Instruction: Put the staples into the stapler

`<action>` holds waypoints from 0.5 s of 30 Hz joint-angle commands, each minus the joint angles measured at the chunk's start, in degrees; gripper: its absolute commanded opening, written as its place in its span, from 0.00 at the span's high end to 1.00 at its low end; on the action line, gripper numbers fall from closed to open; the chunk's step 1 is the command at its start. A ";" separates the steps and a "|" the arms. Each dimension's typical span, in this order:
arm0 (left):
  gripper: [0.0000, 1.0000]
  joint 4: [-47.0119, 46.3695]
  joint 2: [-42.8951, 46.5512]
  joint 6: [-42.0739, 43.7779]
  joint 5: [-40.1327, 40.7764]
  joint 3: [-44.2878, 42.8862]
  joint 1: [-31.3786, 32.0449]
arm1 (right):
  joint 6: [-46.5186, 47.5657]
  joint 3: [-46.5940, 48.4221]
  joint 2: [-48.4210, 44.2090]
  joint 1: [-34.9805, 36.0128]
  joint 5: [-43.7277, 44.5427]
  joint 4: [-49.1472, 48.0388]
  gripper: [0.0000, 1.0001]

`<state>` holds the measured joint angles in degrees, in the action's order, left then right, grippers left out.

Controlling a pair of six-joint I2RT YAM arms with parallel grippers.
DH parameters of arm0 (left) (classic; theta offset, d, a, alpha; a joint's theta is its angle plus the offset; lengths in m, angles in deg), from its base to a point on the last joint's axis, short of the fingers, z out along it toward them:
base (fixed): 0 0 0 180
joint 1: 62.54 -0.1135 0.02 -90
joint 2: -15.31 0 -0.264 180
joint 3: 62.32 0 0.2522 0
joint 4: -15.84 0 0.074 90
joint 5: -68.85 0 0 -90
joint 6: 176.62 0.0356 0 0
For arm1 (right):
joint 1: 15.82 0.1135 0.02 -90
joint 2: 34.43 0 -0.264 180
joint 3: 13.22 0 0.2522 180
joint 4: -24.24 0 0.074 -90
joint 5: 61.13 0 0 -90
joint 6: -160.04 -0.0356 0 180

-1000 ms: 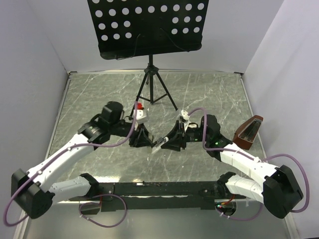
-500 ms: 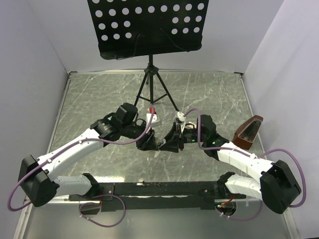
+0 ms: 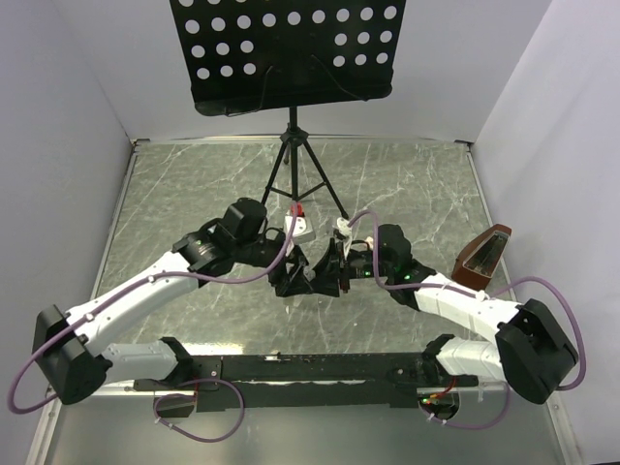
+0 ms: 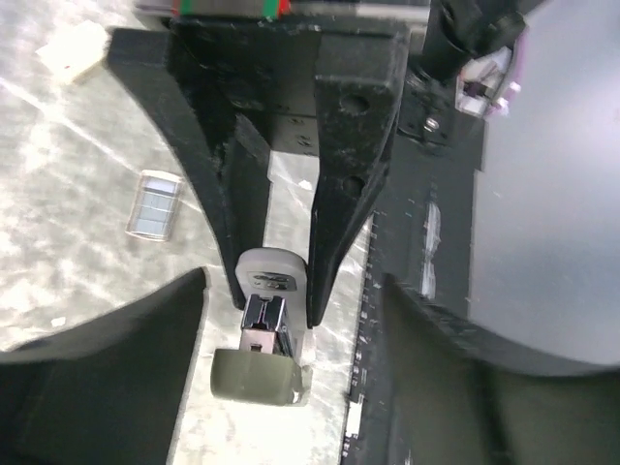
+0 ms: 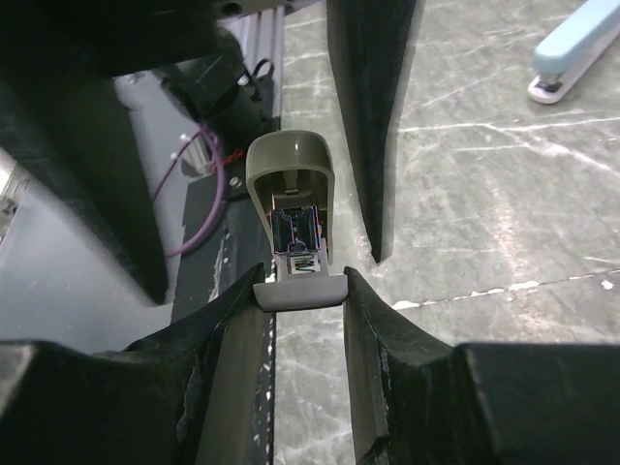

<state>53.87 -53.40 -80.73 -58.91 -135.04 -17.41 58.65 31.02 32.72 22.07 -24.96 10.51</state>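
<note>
The stapler (image 5: 300,289) hangs over the table with its olive-grey top cover (image 5: 291,160) swung open and its shiny metal channel (image 5: 295,232) bare. My right gripper (image 5: 302,281) is shut on the stapler's pale grey end. My left gripper (image 4: 276,300) faces it, open, its fingers (image 4: 334,194) on either side of the stapler's (image 4: 274,276) other end. A small silvery strip of staples (image 4: 155,203) lies flat on the table, and the little white-and-tan staple box (image 4: 73,50) lies farther off. In the top view the left gripper (image 3: 295,281) and right gripper (image 3: 327,276) meet at mid-table.
A black music stand (image 3: 291,48) on a tripod (image 3: 294,179) stands just behind the grippers. A light blue stapler (image 5: 576,58) lies on the marble table (image 3: 417,184). A brown object (image 3: 482,257) sits near the right wall. A black rail (image 3: 310,368) runs along the near edge.
My left arm has moved slightly right and its jaws have spread wide around the stapler's end. The right gripper, still holding the stapler, has shifted slightly left.
</note>
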 commanded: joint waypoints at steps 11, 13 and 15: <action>0.01 -12.49 20.27 -12.04 27.91 10.17 0.05 | -8.28 -1.74 8.95 1.13 4.59 -24.63 1.00; 0.01 -13.81 22.65 -12.57 30.02 13.33 0.05 | -8.55 -1.91 9.48 1.48 5.92 -25.33 1.00; 0.01 -13.46 23.44 -11.96 30.64 15.27 0.05 | -8.55 -1.92 10.36 1.92 7.15 -26.74 1.00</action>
<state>43.31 -31.50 -90.78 -33.93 -122.89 -17.35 50.97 28.92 42.05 22.92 -20.10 -6.47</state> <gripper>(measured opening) 0.994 0.419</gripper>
